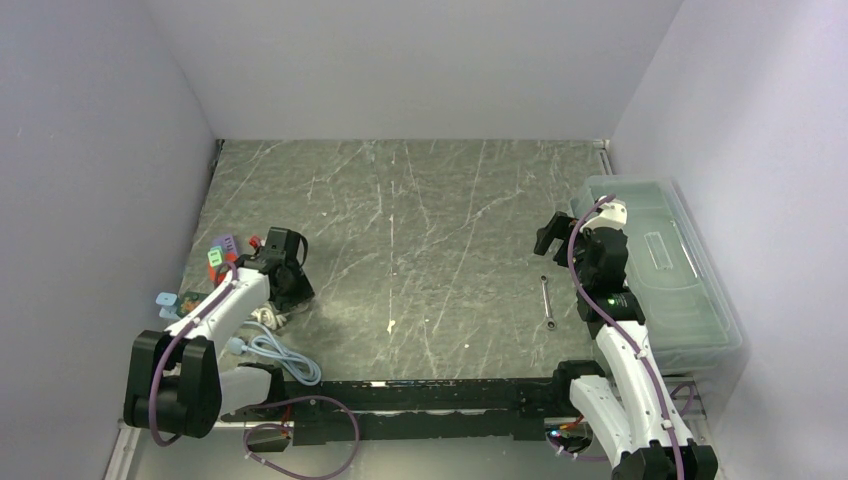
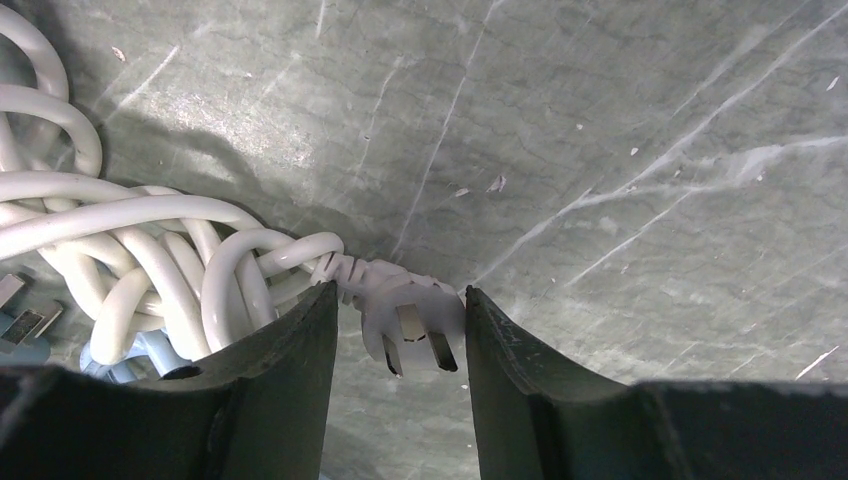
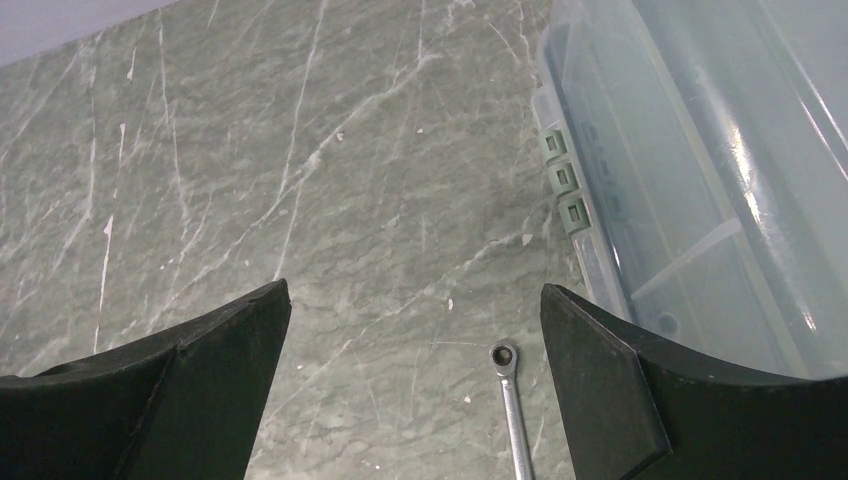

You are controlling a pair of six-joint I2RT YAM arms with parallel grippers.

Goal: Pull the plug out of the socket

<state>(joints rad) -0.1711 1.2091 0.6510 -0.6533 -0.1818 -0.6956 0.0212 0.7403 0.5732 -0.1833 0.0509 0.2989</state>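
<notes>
Plug (image 2: 378,305) first: where did it lie? — Ana

On the tabletop (image 2: 620,160), over by the left arm. It was on its side with its flat prongs (image 2: 412,322) bare and pointing towards the wrist camera. Nothing was seated around them, so I judged it already free, or as good as. — Ben

And the left gripper (image 2: 400,295)? — Ana

Its jaws stood partly apart, one either side of the plug head. The jaw farther from the cord (image 2: 150,250) looked to be touching the plastic. The nearer one showed a sliver of gap beside the strain relief. It was not a firm clamp that I could see. — Ben

So how should the grip have been made? — Ana

Squarely on the moulded head, never on the cord, whose coils lay just beside one jaw and could have been pinched in. I would have centred the head, taken both flanks evenly, then drawn straight along the line of the prongs. A sideways tug would likely have twisted it loose. — Ben

The right gripper (image 3: 415,300)? — Ana

Wide apart and holding nothing. It hovered well away, above the wrench (image 3: 515,420) beside the clear bin (image 3: 720,150). — Ben
</notes>
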